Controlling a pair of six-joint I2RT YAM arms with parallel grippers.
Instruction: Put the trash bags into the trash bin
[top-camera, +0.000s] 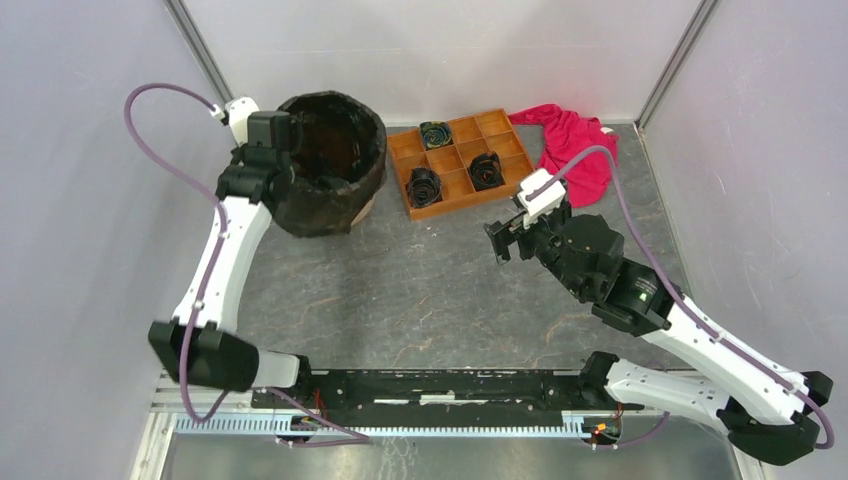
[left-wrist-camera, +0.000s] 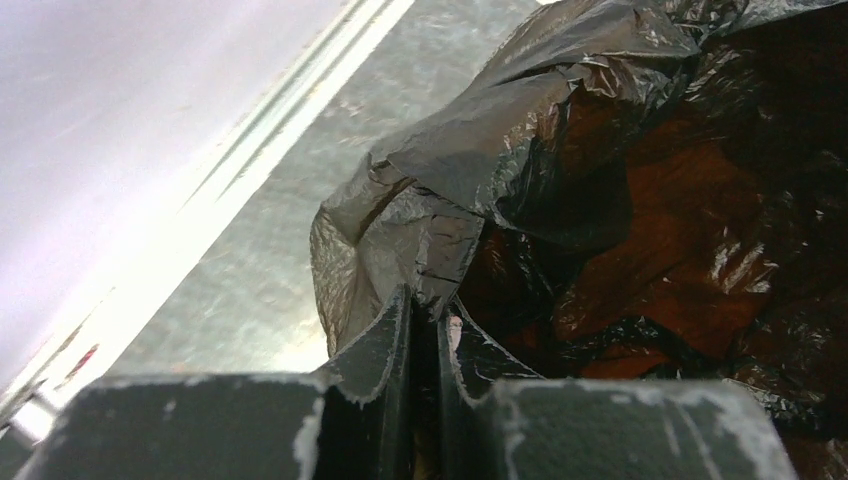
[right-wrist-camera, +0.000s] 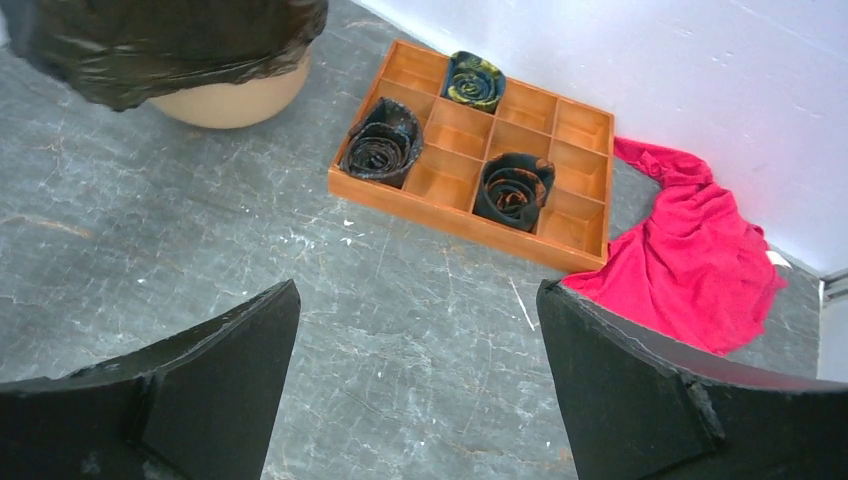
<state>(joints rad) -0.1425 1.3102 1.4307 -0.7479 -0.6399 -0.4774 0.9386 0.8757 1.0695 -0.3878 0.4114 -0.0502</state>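
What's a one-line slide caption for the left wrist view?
Left gripper shut on a crinkled fold of the glossy black trash bag, grey table to its left.

Hidden, cropped
Saw only a strip of the trash bin under the trash bags; lost both past the top edge.

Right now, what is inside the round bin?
The black bag lines the bin and folds over its rim. Its film covers the inner walls and the floor, so whether anything lies beneath it cannot be seen.
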